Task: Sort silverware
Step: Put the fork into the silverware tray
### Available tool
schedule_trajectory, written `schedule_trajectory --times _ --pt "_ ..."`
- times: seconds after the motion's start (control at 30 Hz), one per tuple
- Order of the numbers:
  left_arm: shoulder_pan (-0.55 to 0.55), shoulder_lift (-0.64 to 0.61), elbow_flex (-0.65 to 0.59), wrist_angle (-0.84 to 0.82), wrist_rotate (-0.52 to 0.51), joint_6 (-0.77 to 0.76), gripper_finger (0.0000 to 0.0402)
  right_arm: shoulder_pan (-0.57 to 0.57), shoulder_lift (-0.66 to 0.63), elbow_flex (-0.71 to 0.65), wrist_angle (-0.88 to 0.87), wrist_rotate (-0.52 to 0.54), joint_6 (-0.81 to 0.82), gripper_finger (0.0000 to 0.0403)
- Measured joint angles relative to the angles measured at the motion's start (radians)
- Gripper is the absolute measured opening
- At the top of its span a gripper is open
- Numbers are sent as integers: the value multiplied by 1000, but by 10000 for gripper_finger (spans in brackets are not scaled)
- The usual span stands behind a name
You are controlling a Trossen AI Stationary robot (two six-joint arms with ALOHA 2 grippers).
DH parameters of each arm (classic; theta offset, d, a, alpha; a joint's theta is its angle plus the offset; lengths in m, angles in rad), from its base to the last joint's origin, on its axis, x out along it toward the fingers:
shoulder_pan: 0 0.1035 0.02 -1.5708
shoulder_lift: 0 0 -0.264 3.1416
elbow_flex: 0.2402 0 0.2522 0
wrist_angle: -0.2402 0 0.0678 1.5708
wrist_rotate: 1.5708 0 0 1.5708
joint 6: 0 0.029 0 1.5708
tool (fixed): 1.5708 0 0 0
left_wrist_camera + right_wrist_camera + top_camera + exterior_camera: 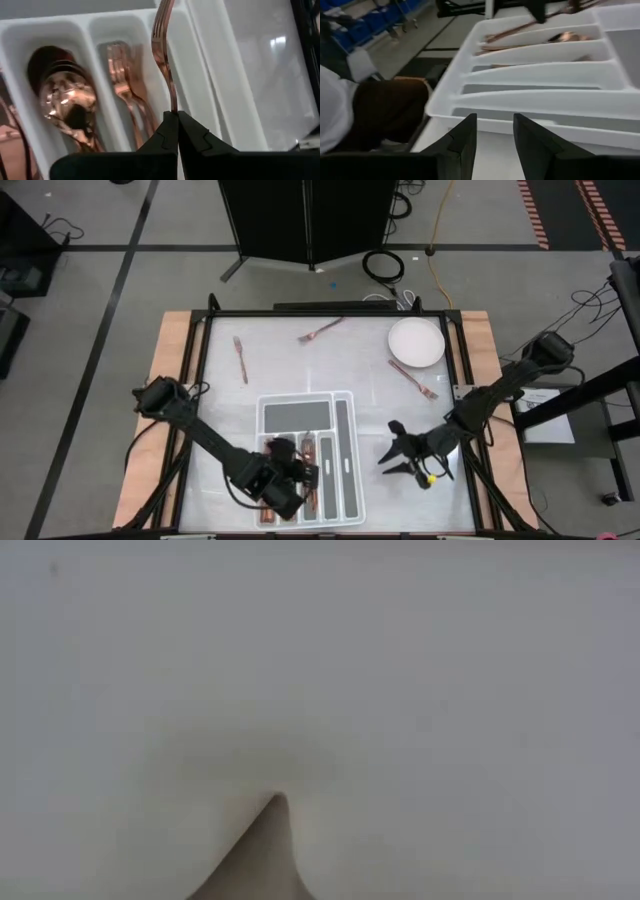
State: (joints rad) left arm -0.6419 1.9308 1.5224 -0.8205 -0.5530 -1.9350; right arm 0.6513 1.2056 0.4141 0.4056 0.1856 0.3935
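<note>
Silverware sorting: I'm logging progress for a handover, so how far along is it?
Done: spoons and forks already lie in separate slots of the white tray. In hand: the left gripper, shut on a fork, holds it above the tray. Left: three pieces remain on the table, fork, another beside the plate, one at left. The right gripper waits open beside the tray.

Tray [343,442]: white, divided, near table's front edge.
Plate [415,342]: white, round, far right.
Cabinet [305,215]: dark, beyond table.
</note>
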Motion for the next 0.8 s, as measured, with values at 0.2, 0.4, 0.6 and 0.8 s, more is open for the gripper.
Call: schedule_trajectory --times 0.2,0.4,0.6,0.8 --pt "-17 0 -137 260 -1 -21 0 56 120 0 143 20 81 118" --pt "9 1 -223 392 27 -18 0 89 205 0 213 59 136 118" --pt "24 1 -223 394 56 -21 0 99 257 0 246 76 171 118" --pt "43 7 -221 417 137 -81 0 99 281 0 263 81 167 118"
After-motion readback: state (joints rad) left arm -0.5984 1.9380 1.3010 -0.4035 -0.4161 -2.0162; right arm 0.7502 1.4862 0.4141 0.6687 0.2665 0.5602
